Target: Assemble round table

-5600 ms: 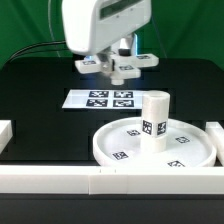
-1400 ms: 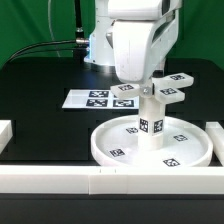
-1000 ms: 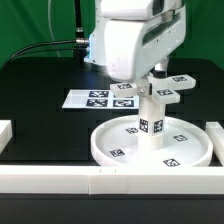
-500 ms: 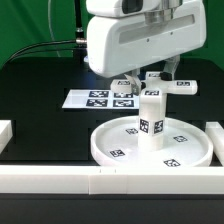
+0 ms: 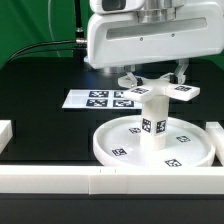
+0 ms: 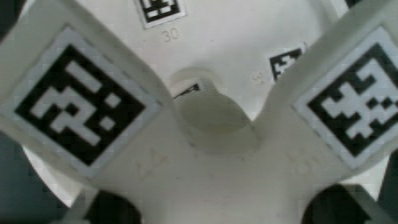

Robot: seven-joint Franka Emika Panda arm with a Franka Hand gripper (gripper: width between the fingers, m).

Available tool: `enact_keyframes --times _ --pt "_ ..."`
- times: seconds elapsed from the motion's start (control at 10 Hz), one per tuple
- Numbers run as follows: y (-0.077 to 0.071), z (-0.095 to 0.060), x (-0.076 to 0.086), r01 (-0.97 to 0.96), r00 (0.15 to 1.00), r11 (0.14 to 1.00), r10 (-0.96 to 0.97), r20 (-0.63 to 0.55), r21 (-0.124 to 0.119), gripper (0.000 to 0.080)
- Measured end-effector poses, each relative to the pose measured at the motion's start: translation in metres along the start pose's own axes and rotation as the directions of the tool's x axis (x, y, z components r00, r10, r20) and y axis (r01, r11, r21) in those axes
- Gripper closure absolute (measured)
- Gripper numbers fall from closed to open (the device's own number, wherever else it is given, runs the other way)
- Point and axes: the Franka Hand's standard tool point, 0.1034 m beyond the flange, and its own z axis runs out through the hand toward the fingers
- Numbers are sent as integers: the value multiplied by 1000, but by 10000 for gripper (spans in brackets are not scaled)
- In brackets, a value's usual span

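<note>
The large rimmed round disc point(image 5: 108, 150) lies on the black table at the exterior view's front right. The short thick leg point(image 5: 152, 122) stands upright at its centre. The small cross-shaped piece point(image 5: 160, 91) sits level on top of the leg. My gripper point(image 5: 156, 78) comes down from above and is shut on the cross-shaped piece; its fingers are visible below the white hand. In the wrist view the cross-shaped piece point(image 6: 214, 112) fills the picture with two tagged arms spread, and the dark pads point(image 6: 107, 206) sit against its sides at my gripper point(image 6: 222, 206).
The marker board point(image 5: 98, 99) lies flat behind the disc toward the exterior view's left. White border rails run along the front point(image 5: 60, 180), the left point(image 5: 5, 133) and the right point(image 5: 216, 135). A green curtain hangs behind.
Earlier the gripper carried the cross-shaped piece from the back onto the leg's top. Over the last second the hand has turned, and the cross-shaped piece has rotated with it on the leg.
</note>
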Motion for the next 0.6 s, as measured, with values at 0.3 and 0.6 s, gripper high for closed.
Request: enact_keyframes --times 0.3,0.6 --pt "0 1 0 -314 949 949 314 -36 11 354" --pt "1 0 2 -473 880 880 474 -35 36 354"
